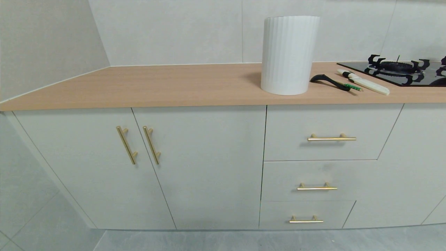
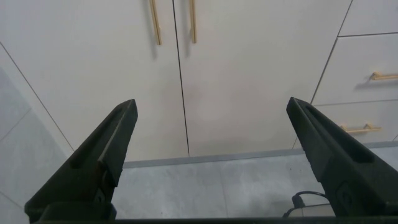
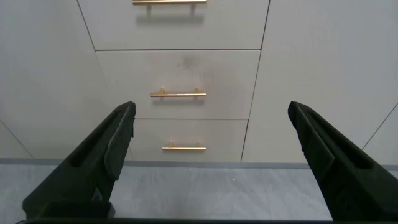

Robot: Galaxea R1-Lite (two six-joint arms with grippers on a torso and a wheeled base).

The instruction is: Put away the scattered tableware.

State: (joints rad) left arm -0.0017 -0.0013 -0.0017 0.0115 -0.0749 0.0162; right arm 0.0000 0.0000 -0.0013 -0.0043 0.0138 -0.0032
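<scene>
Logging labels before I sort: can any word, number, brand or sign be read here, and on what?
None. No legible text shows on the white ribbed canister, black spoon, white utensil, gas hob, drawer fronts or cabinet doors.

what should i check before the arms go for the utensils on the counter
1. Left claw open and empty: ok.
2. Right claw open and empty: ok.
3. Black utensil and white utensil lying uncovered on the counter: ok.
4. White ribbed container upright beside them: ok.
5. Room inside the container: cannot tell, its opening is out of sight.
6. Both arms at counter height: not ok, both face the low cabinet fronts.
</scene>
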